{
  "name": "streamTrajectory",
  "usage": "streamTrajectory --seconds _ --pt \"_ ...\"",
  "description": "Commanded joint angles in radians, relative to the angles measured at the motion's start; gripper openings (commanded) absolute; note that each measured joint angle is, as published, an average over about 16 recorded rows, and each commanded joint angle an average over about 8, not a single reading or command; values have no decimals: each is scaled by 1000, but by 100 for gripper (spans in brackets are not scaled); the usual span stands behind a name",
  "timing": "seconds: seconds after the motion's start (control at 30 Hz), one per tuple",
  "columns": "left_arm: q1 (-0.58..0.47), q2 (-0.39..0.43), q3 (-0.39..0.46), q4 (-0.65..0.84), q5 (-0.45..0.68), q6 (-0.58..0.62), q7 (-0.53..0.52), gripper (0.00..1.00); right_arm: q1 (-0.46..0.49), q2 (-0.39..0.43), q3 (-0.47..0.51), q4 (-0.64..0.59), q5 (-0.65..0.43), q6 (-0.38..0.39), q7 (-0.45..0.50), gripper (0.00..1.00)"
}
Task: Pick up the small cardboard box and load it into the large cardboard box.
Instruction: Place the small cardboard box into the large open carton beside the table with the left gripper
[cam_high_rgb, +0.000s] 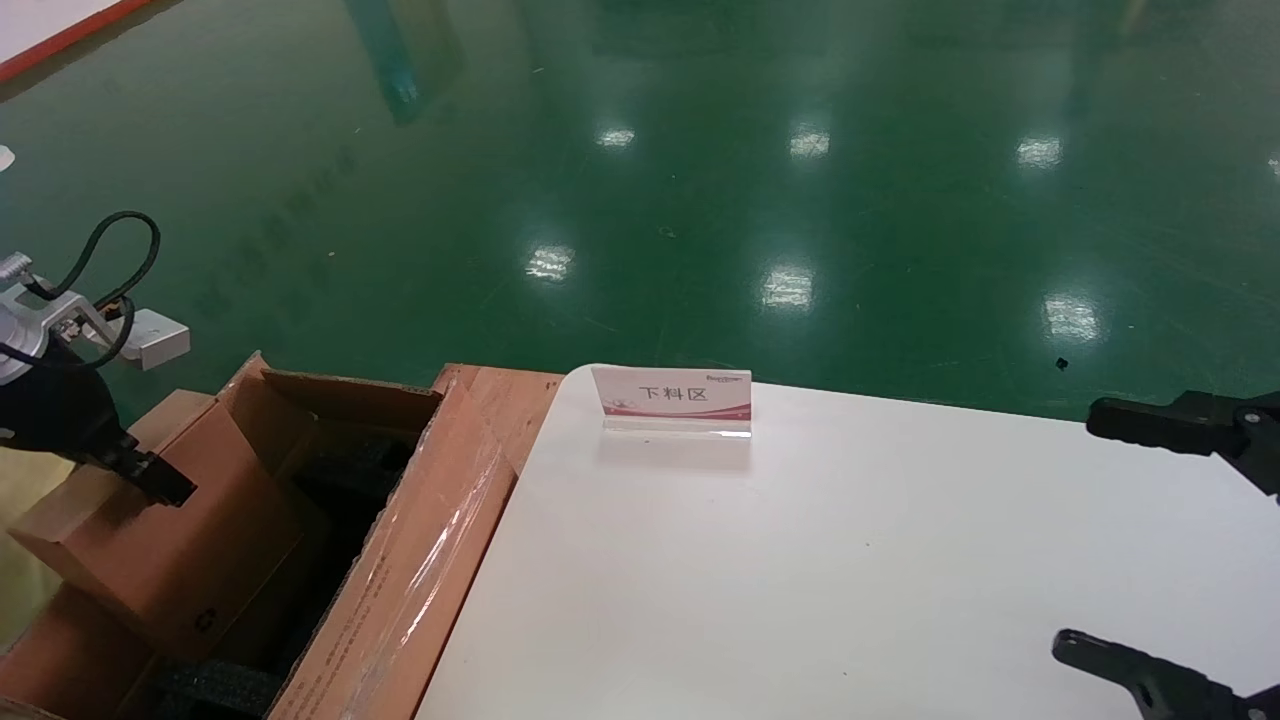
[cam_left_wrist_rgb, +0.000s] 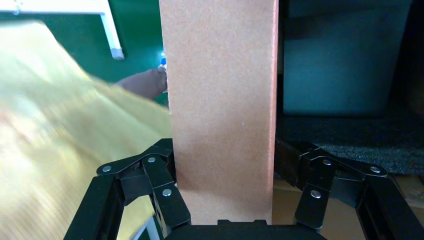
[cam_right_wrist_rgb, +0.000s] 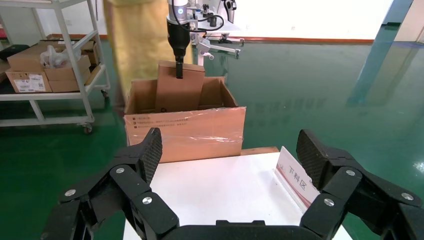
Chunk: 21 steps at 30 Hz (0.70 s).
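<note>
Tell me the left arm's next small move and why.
Probably shift toward the large cardboard box's far side, slightly right: the left gripper is shut on the small cardboard box, which stands upright, partly inside the large cardboard box above its black foam.

Carton mouth mostly filled; table surface largely free

The small cardboard box (cam_high_rgb: 150, 545), clamped by the left gripper (cam_high_rgb: 150, 478), occupies much of the large cardboard box (cam_high_rgb: 420, 570), leaving a dark gap toward its taped flap. On the white table (cam_high_rgb: 800, 560) only a sign stand (cam_high_rgb: 675, 400) stands near the far edge.
</note>
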Motion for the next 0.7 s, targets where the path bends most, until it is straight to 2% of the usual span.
streamTrajectory --seconds 0.03,0.7 --pt "12 6 -2 13 -3 -3 1 0 0 0 0 0 0 0 0 100" --pt "46 34 -12 57 -15 -16 1 0 0 0 -1 0 1 0 -1 100"
